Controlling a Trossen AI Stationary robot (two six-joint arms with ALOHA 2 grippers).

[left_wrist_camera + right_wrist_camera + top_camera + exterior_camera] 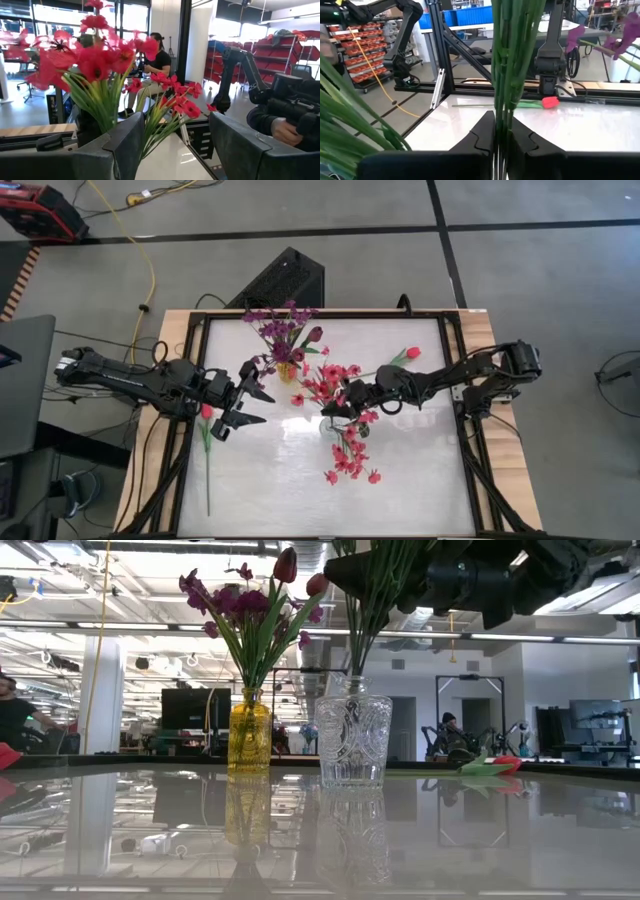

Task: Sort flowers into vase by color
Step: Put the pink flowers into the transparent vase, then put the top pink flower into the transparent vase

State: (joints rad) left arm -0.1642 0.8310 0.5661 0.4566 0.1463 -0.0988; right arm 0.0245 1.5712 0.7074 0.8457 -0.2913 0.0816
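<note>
My right gripper [347, 402] hangs over the clear glass vase [353, 740], shut on a red-pink blossom sprig [328, 385]. More red-pink blossoms [350, 460] spread toward the near edge beside that vase. The yellow vase [250, 735] holds purple-magenta sprigs [280, 328] and dark tulip buds [286, 564]. My left gripper [250, 395] is open and holds nothing, left of the yellow vase. One red tulip [207, 412] lies flat on the table under my left gripper. Another red tulip [412, 353] lies near the table's far right corner. My right gripper pinches the sprig's bunch of green stalks [501, 107] between its two fingers [482, 132]. It comes level from the table's right, with the fingers lying across the stalks. The stalks stand nearly upright, and their lower ends [356, 675] reach down to the clear vase's mouth.
The two vases stand close together mid-table, toward the far side. The glossy white tabletop [400, 470] has open surface on the near and right sides. A black metal frame [462, 380] edges the table. People [157, 55] sit in the room beyond.
</note>
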